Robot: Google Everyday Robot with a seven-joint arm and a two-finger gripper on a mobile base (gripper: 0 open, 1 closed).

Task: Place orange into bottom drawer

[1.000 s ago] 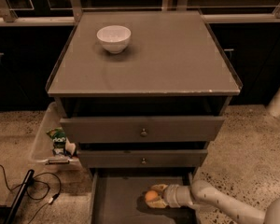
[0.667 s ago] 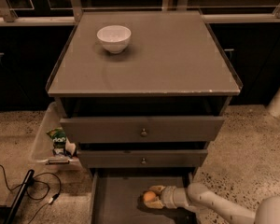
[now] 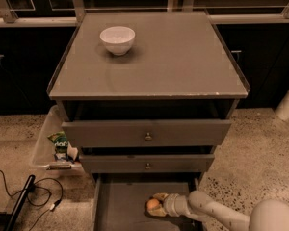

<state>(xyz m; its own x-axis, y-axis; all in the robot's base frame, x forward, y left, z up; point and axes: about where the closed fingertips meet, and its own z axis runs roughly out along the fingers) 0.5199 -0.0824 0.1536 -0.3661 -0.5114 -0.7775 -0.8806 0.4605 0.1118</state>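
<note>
The orange (image 3: 152, 204) is a small round fruit held between the fingers of my gripper (image 3: 156, 205), low inside the open bottom drawer (image 3: 118, 211), near the middle of its width. The gripper reaches in from the lower right on a white arm (image 3: 216, 213) and is shut on the orange. I cannot tell whether the orange touches the grey drawer floor. The two upper drawers (image 3: 147, 134) with round knobs are pushed in above it.
A white bowl (image 3: 117, 39) stands on the cabinet top at the back left. A clear bin (image 3: 50, 146) with packets stands on the floor left of the cabinet. Black cables (image 3: 33, 196) lie on the floor at the lower left.
The gripper with the orange has moved lower in the bottom drawer; the arm has shifted with it.
</note>
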